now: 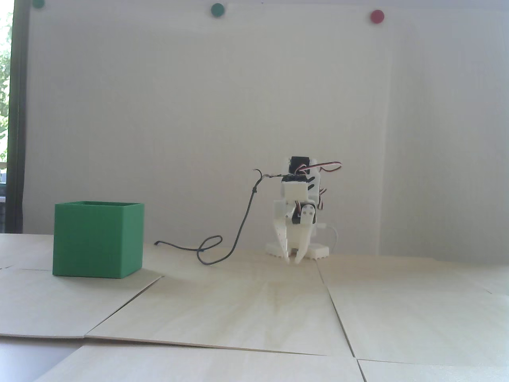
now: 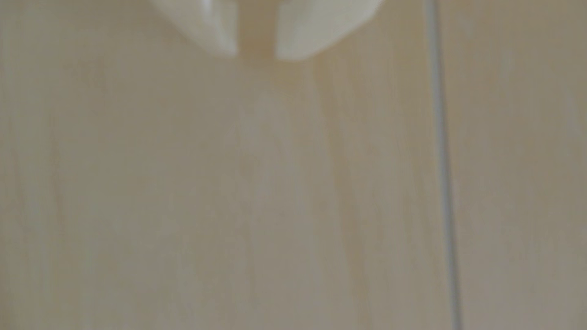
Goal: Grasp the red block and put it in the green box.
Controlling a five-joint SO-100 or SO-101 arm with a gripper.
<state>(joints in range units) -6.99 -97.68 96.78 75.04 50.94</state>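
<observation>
Look left in the fixed view: your green box (image 1: 98, 240) sits far left of the gripper (image 1: 292, 260). The gripper hangs low over the table (image 1: 254, 302), fingers a little apart, holding nothing. You cannot see the red block in either view.

Wrist view blurred; jaws cut off by top edge; green box (image 1: 97, 240) interior hidden.

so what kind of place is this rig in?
Looks like a hobby or lab bench indoors, not a factory. Pale wood panels form the tabletop, a plain white wall behind holds round magnets, and a window shows at the fixed view's left edge.
</observation>
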